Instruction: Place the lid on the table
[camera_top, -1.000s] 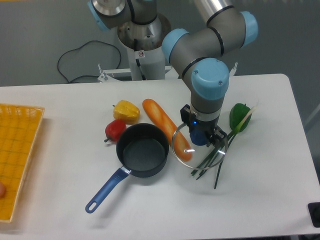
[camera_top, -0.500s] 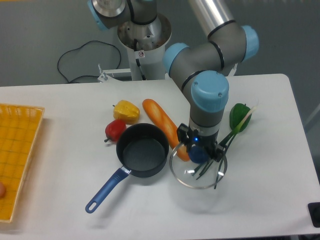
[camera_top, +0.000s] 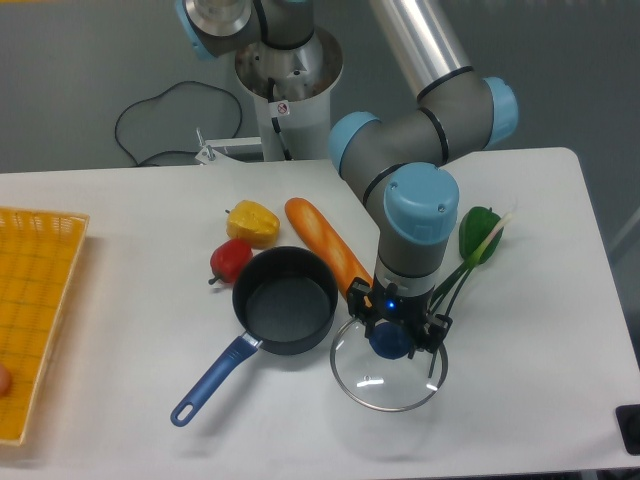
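The lid (camera_top: 388, 373), clear glass with a thin metal rim, hangs level just right of the dark saucepan (camera_top: 285, 300) and well above the white table (camera_top: 520, 380). My gripper (camera_top: 392, 339) points straight down and is shut on the lid's dark blue knob (camera_top: 389, 342). The lid's rim does not touch the tabletop. The arm's wrist hides part of the knob and the top of the gripper.
The saucepan's blue handle (camera_top: 212, 380) points to the front left. An orange bread loaf (camera_top: 325, 245), yellow pepper (camera_top: 252, 222), red pepper (camera_top: 230, 259), green pepper (camera_top: 478, 232) and green onion stalks (camera_top: 452, 285) lie around the lid. A yellow basket (camera_top: 35, 300) stands at the left edge.
The gripper has carried the lid toward the front of the table, off the bread loaf and stalks. The lid went from tilted to level.
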